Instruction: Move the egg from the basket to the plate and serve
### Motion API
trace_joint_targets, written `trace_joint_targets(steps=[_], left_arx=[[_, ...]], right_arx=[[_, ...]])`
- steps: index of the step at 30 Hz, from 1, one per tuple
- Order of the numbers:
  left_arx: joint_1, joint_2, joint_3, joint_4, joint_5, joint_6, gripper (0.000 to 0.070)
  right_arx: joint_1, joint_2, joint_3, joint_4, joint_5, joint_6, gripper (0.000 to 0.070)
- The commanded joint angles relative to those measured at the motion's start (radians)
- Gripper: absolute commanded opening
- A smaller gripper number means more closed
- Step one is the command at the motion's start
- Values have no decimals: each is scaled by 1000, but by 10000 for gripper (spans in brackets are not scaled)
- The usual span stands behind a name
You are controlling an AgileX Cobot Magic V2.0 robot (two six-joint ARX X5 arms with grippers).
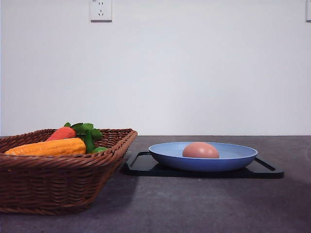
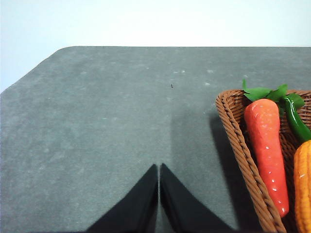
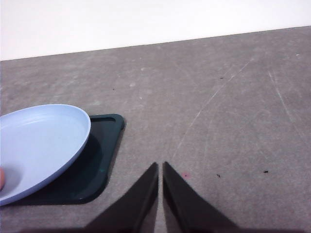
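The reddish-brown egg (image 1: pixel 200 150) lies in the light-blue plate (image 1: pixel 233 160), which rests on a flat black tray (image 1: pixel 146 165) right of centre on the table. The brown wicker basket (image 1: pixel 58 184) stands at the left. My left gripper (image 2: pixel 159 170) is shut and empty over bare grey table, with the basket's rim (image 2: pixel 233 131) off to one side of it. Also shut and empty, my right gripper (image 3: pixel 160 167) hangs over bare table beside the plate (image 3: pixel 43 141) and the tray's corner (image 3: pixel 109 131). A sliver of the egg (image 3: pixel 2 178) shows at that view's edge.
In the basket lie an orange-red carrot (image 1: pixel 61 133) with green leaves, a yellow-orange corn cob (image 1: pixel 48 147) and a green item (image 1: pixel 99 149). A white wall rises behind the table. Open grey table surface lies in front of the tray and to its right.
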Motion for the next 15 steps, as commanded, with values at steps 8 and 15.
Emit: trace_joint_targets(steps=[8, 15], left_arx=[[1, -1, -7, 9, 1, 9, 0], [1, -1, -7, 9, 1, 9, 0]], right_arx=[[1, 0, -3, 11, 3, 14, 0], [1, 0, -3, 11, 3, 14, 0]])
